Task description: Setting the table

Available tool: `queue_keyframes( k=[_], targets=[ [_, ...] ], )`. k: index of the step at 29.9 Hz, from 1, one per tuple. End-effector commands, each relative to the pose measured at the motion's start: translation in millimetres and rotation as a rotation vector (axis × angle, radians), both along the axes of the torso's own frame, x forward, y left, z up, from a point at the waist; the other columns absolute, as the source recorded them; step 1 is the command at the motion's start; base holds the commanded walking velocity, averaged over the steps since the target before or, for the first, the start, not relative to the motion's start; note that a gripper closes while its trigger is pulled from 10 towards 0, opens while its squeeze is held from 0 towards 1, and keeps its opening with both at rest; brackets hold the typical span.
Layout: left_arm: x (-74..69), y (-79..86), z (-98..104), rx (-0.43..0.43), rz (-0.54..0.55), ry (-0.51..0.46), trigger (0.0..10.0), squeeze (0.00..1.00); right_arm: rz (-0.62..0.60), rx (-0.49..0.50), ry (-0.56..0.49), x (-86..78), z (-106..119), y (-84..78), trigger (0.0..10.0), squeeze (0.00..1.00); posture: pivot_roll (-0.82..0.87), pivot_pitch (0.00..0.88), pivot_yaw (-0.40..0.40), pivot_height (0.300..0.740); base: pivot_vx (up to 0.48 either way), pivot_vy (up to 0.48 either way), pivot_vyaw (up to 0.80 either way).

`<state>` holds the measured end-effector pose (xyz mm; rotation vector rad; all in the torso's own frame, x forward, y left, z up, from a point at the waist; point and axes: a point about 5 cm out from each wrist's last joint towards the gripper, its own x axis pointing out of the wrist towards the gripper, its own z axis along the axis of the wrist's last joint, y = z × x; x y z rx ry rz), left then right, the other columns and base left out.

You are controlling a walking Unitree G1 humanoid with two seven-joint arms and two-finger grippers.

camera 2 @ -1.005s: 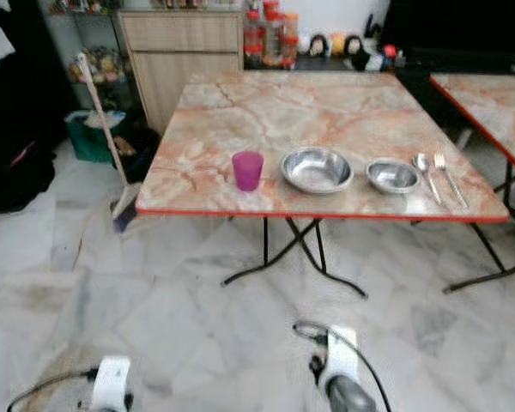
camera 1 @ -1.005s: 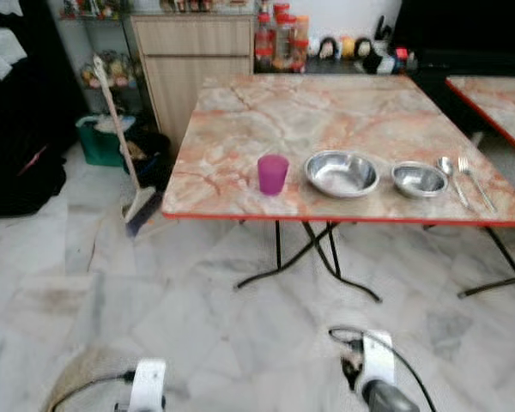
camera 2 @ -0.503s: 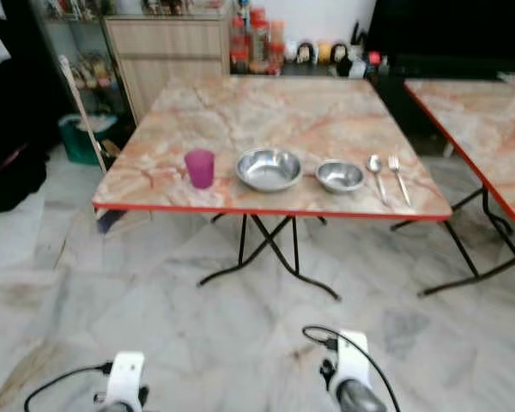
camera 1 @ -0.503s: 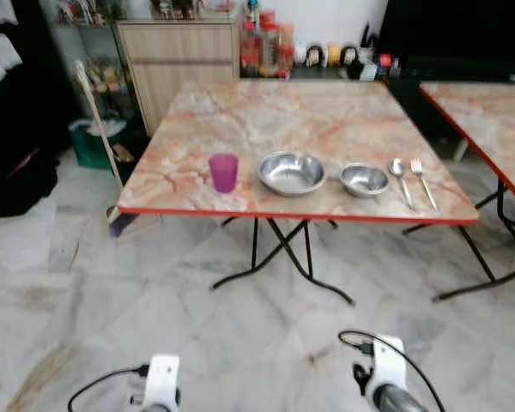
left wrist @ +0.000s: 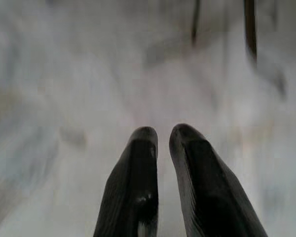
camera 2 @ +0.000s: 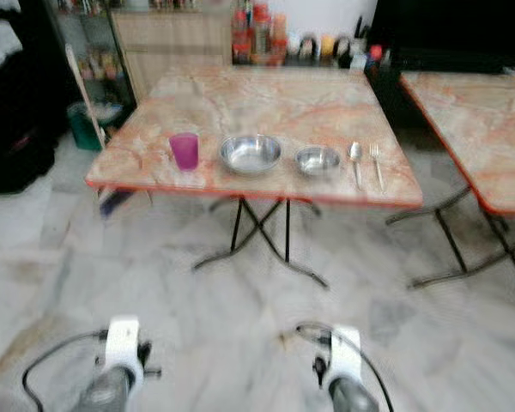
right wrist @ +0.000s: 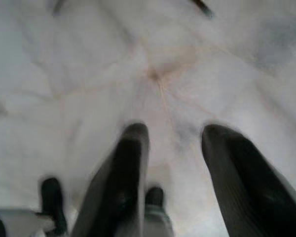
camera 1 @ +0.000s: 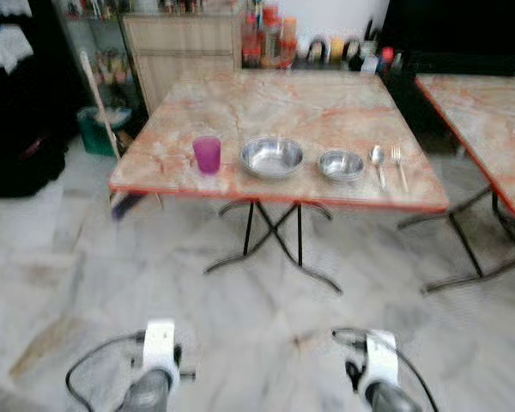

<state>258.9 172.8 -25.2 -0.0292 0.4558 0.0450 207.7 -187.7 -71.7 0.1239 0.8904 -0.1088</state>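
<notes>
motion blur smears all views; second table [camera 1: 485, 129] cut off at the edge.

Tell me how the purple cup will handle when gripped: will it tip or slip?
The purple cup stands upright and taller than wide near the table edge, so a sideways nudge could probably tip it. It looks like thin plastic, likely light and smooth, so it may slip or flex under a hard pinch. Whether it is empty is too blurred to tell.
</notes>
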Motion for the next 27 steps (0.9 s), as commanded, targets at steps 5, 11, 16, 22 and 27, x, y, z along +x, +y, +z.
queue_keyframes(
  k=[5, 11, 16, 22, 27],
  targets=[
    [26.7, -19.8, 36, -0.042, -0.074, -0.23, 10.0, 0.0, 0.004, -0.007, -0.011, 3.2, 2, -0.7, 10.0, 0.0, 0.05, 0.0, -0.042, 0.74, 0.0, 0.0, 0.0],
    [34.7, -28.8, 53, -0.048, -0.104, -0.324, 10.0, 0.0, 0.009, -0.005, -0.016, 5.4, 3, 1.4, 10.0, 0.0, 0.05, 0.0, -0.042, 0.74, 0.0, 0.0, 0.0],
    [49.9, -37.9, 82, -0.058, -0.113, -0.448, 10.0, 0.0, 0.009, -0.001, -0.018, 6.2, 3, 2.5, 10.0, 0.0, 0.06, 0.0, -0.043, 0.74, 0.049, 0.0, 0.0],
    [58.5, -37.6, 99, -0.071, -0.105, -0.51, 10.0, 0.0, 0.01, 0.01, -0.009, 5.2, 2, 4.1, 10.0, 0.0, 0.05, 0.0, -0.041, 0.74, 0.273, 0.0, -0.13],
    [63.5, -37.6, 111, -0.073, -0.11, -0.548, 10.0, 0.0, 0.005, 0.007, -0.021, 6.8, 3, 4.1, 10.0, 0.0, 0.05, 0.0, -0.039, 0.74, 0.312, 0.0, -0.61]
  ],
)
